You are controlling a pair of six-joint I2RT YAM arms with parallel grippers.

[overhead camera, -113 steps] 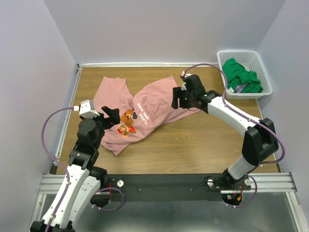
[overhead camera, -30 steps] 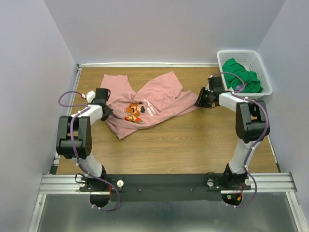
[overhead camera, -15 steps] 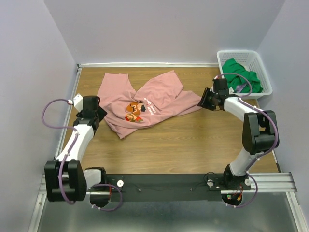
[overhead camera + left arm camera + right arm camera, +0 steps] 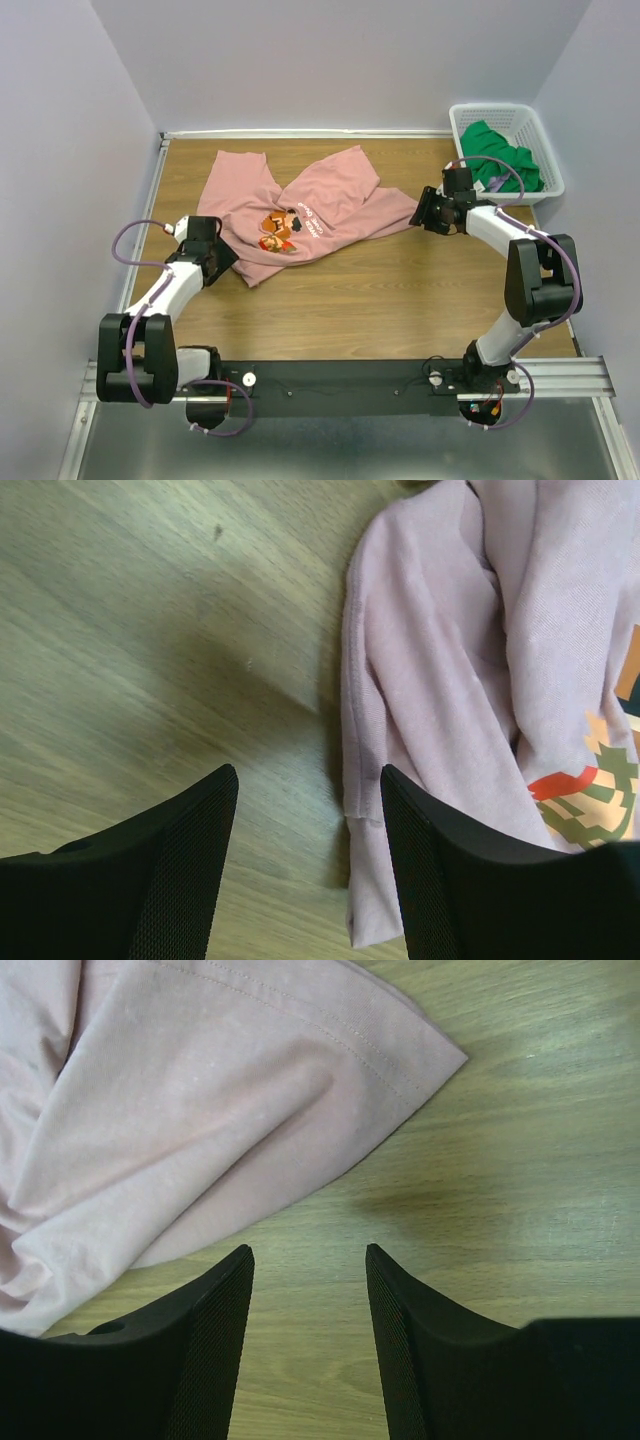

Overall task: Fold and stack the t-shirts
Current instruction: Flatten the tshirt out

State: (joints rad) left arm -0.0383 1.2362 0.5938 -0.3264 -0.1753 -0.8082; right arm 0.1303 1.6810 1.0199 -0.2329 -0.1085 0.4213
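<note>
Fingers (image 4: pixel 170 870) on left gripper (image 4: pixel 308 780) and right gripper (image 4: pixel 308 1255) stand part open, empty. Soft, floppy pink t-shirt (image 4: pixel 320 205): pinch its hem corners.

Wood-grain table (image 4: pixel 400 290). Pink tee (image 4: pixel 330 195) lying crumpled on far-left half, print side up, one hem corner stretched toward right edge. White lattice basket (image 4: pixel 515 197) sits at far right corner.
</note>
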